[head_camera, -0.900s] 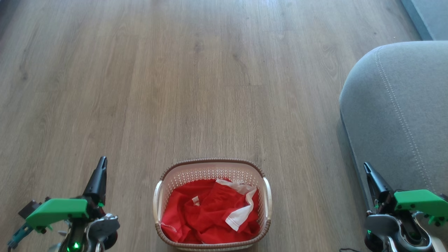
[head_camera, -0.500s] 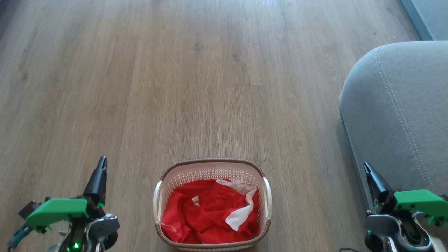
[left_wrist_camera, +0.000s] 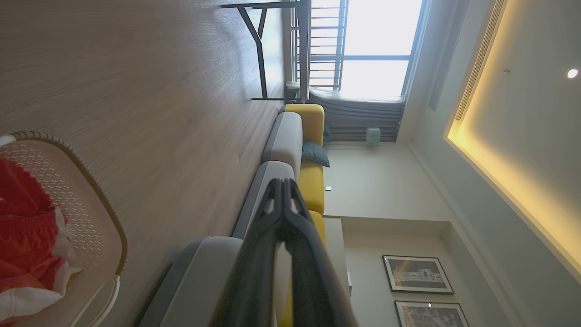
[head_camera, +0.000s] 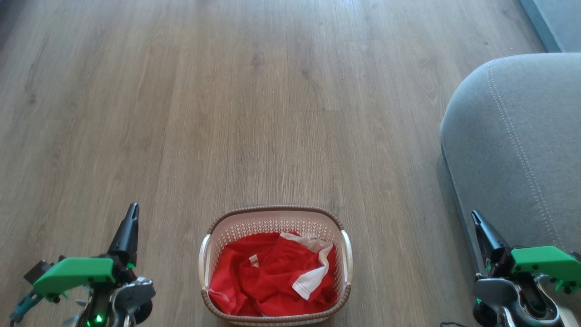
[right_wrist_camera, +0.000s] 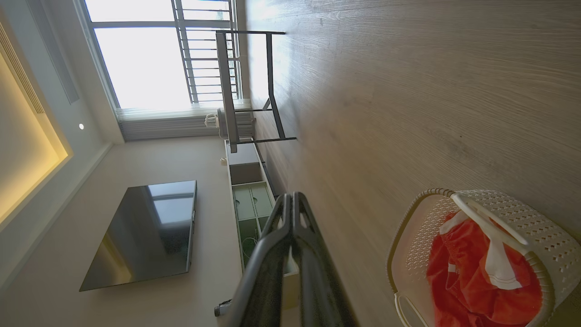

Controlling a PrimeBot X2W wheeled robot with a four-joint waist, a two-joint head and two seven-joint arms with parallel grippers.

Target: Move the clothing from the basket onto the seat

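Red clothing (head_camera: 272, 279) with white trim lies heaped in the cream basket (head_camera: 274, 218), which stands on the wood floor at the bottom middle of the head view. The grey seat (head_camera: 517, 145) with pale stitching rises at the right. My left gripper (head_camera: 132, 209) hovers to the left of the basket, shut and holding nothing. My right gripper (head_camera: 475, 215) is shut and empty at the seat's edge. The basket (left_wrist_camera: 81, 218) and clothing (left_wrist_camera: 27, 236) show at the left wrist view's lower left; the basket (right_wrist_camera: 522, 227) and clothing (right_wrist_camera: 476, 281) sit at the right wrist view's lower right.
Bare wood floor (head_camera: 254, 100) stretches ahead of the basket. A blue-grey edge (head_camera: 553, 22) shows at the head view's top right. The left wrist view holds a yellow and grey sofa (left_wrist_camera: 295, 150) and a dark-legged table (left_wrist_camera: 272, 50); the right wrist view a television (right_wrist_camera: 145, 231).
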